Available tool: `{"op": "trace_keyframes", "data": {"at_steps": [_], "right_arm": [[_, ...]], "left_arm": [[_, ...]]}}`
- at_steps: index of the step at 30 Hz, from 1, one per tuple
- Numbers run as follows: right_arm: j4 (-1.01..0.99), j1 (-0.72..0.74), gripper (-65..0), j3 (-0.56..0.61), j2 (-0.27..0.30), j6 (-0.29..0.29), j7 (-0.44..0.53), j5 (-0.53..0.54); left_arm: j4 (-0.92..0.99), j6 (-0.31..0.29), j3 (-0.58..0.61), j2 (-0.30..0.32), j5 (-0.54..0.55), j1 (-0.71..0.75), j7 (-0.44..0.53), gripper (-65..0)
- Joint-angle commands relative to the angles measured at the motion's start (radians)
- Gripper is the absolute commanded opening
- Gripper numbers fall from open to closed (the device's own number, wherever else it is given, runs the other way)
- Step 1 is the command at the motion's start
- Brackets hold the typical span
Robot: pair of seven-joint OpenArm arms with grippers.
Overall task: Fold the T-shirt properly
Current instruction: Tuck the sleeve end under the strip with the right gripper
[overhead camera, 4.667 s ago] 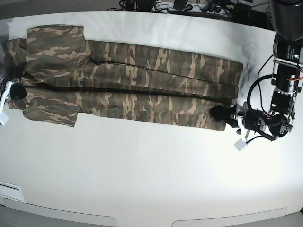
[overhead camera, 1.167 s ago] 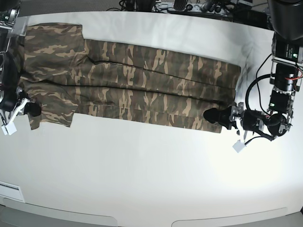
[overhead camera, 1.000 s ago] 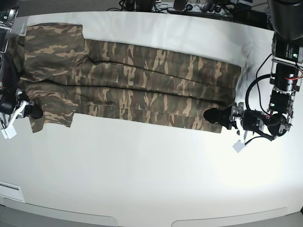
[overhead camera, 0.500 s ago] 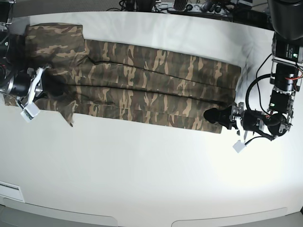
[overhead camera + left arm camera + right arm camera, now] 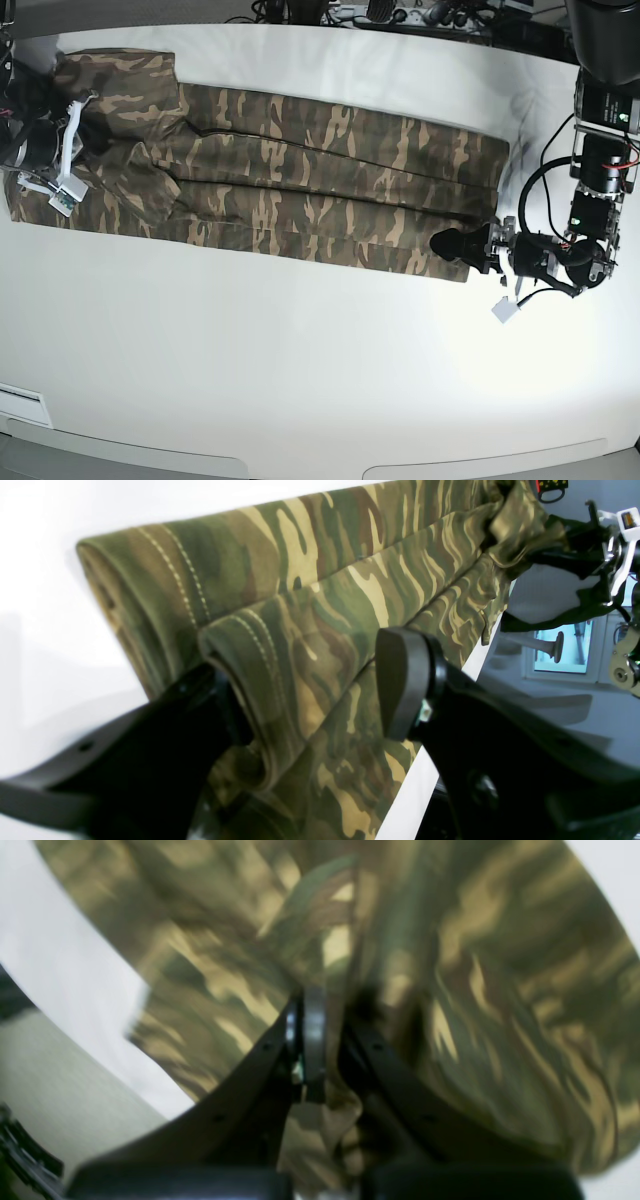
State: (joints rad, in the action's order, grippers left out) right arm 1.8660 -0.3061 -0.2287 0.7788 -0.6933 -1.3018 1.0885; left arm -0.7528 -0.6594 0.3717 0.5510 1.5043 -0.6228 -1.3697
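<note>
The T-shirt is laid as a long folded band across the far half of the white worktop. Its hem corner is straddled by the left pincer, whose jaws are held apart. A sleeve fold is clamped by the right pincer. The near half is left bare.

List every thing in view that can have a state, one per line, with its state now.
T-shirt: spread lengthwise on the table, long sides folded inward, sleeve end bunched and lifted.
Left gripper: jaws apart, straddling a folded hem layer, not closed on it.
Right gripper: jaws shut on the T-shirt at the sleeve end, fabric draped around them.
Table: white, bearing the T-shirt.
</note>
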Motion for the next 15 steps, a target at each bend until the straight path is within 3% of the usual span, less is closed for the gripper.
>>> {"op": "trace_keyframes", "data": {"at_steps": [1,9,15], "right_arm": [[0.012,-0.001,-65.0,-0.01,0.03,-0.005,0.01,0.005],[0.013,-0.018,-65.0,-0.01,0.054,-0.005,-0.031,0.023],[0.013,-0.015,-65.0,-0.01,0.104,-0.005,-0.067,0.17]], "left_arm": [[-0.008,0.001,-0.005,0.014,-0.021,-0.02,-0.014,-26.7],[-0.008,0.0,-0.005,0.014,-0.021,-0.02,-0.014,-26.7],[-0.008,0.0,-0.005,0.014,-0.021,-0.02,-0.014,-26.7]]}}
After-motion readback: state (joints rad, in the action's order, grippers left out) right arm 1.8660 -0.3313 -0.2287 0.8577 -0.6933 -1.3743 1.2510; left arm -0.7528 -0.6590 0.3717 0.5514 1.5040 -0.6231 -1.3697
